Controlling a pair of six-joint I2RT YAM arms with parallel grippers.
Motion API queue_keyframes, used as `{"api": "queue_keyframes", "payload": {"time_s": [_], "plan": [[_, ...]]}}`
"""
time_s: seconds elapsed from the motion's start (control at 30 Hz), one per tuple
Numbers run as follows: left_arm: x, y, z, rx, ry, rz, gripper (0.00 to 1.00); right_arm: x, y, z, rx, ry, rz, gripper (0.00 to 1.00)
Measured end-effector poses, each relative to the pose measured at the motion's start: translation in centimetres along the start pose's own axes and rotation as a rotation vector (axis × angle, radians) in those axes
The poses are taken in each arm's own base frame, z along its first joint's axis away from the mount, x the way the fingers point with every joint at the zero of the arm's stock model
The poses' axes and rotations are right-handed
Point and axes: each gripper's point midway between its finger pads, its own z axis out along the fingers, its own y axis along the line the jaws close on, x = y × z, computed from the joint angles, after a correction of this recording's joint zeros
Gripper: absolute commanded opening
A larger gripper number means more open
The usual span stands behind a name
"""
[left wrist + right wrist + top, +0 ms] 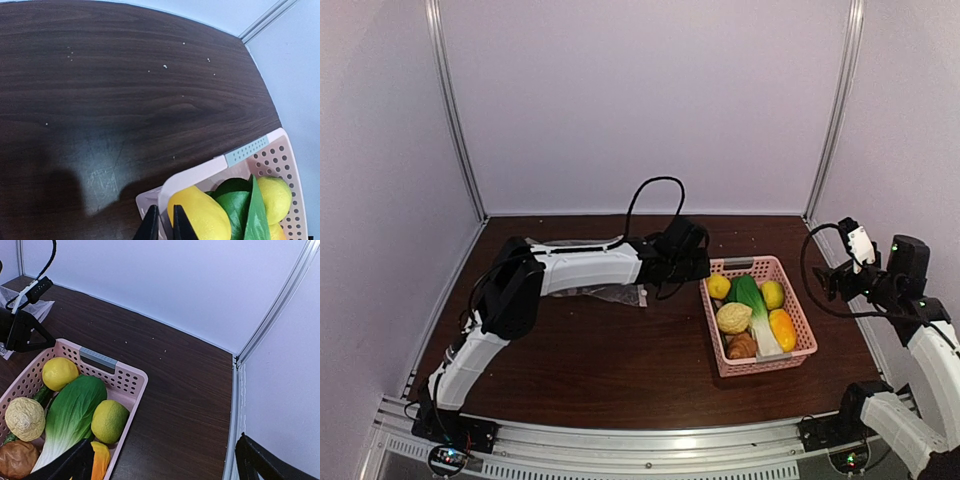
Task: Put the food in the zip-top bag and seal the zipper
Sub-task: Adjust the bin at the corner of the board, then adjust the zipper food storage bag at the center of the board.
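Note:
The food lies in a pink perforated basket point(760, 264): two yellow lemons point(718, 287) point(773, 294), a green-white bok choy point(752, 300), an orange-yellow piece point(782, 329) and brown bread pieces point(741, 346). My left gripper point(165, 225) is shut on the basket's rim point(200, 175) at its back left corner, right beside a lemon point(200, 215). The zip-top bag point(610, 293) lies crumpled on the table under the left arm. Its zipper is hidden. At the far right my right gripper point(162, 462) hangs open and empty above the table, beside the basket point(135, 385).
The left arm stretches across the table's back half from the left. Purple walls with metal corner posts point(835, 120) close in the table. Bare dark wood point(620, 360) lies in front of the bag and basket.

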Motion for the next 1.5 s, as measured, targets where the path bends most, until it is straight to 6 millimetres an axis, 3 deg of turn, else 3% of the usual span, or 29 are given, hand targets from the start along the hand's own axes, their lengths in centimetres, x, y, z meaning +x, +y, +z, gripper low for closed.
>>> {"api": "queue_keyframes", "payload": {"time_s": [0.3,0.53,0.63,0.7,0.8,0.9,0.97,1.13,1.23,1.3,1.4,1.5], "plan": [[-0.8,-1.1,1.1,0.054,-0.037,-0.102,0.0,0.0,0.0,0.0,-0.001,0.0,-0.004,1.0],[-2.4,-3.1,3.9,0.118,-0.12,-0.195,0.02,0.2,-0.1,0.1,0.0,0.008,0.0,1.0],[-2.2,-2.9,4.2,0.118,-0.125,-0.213,0.41,0.3,-0.1,0.2,-0.001,0.014,0.003,1.0],[-2.3,-2.9,4.2,0.122,-0.129,-0.206,0.55,0.5,-0.1,0.3,-0.003,0.018,0.004,1.0],[-2.7,-3.2,3.6,0.129,-0.135,-0.159,0.67,0.6,0.0,0.3,-0.005,0.025,0.007,1.0],[-3.4,-3.4,1.7,0.12,-0.124,-0.068,0.75,0.8,0.1,0.3,-0.01,0.032,0.009,1.0],[-4.8,-3.9,-1.1,0.11,-0.121,0.007,0.77,1.0,0.4,0.2,-0.029,0.037,0.001,1.0],[-11.3,-4.4,-12.1,0.073,-0.185,0.15,0.75,1.0,1.0,-0.2,-0.065,0.054,-0.017,1.0],[-15.1,-1.5,-18.3,-0.035,-0.242,0.215,0.78,0.8,1.0,0.1,-0.072,0.059,-0.005,1.0],[-16.2,1.2,-20.4,-0.144,-0.256,0.255,0.9,1.0,1.1,0.4,-0.084,0.072,0.009,1.0],[-15.2,6.8,-20.7,-0.36,-0.192,0.321,0.96,1.9,1.3,1.0,-0.103,0.108,0.025,1.0],[-11.5,12.9,-19.7,-0.557,-0.04,0.379,0.98,2.3,1.8,1.1,-0.13,0.123,0.035,1.0]]}}
